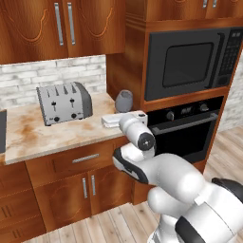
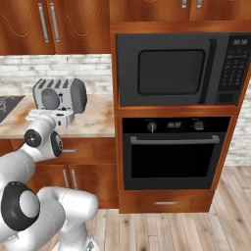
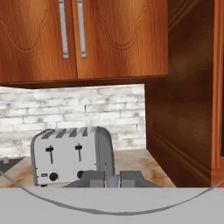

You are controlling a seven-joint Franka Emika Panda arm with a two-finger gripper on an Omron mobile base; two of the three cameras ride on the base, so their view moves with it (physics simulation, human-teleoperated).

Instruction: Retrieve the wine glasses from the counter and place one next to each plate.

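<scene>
Right now the gripper (image 3: 113,180) sits at the bottom centre of the hand view, jaws drawn tight around a thin translucent stem; it seems to be the stem of the wine glass (image 1: 124,100), though that view is poor. In the left base view the glass's smoky-grey bowl stands up just above the white hand, centre frame, over the right end of the counter (image 1: 33,137). In the right base view the same bowl (image 2: 50,98) shows at the left, in front of the toaster (image 2: 66,93). The toaster, silver with four slots and two levers, stands on the counter against the white brick wall. A black microwave (image 2: 176,71) fills the upper right above a black oven (image 2: 171,157); its small display is too blurred to read.
</scene>
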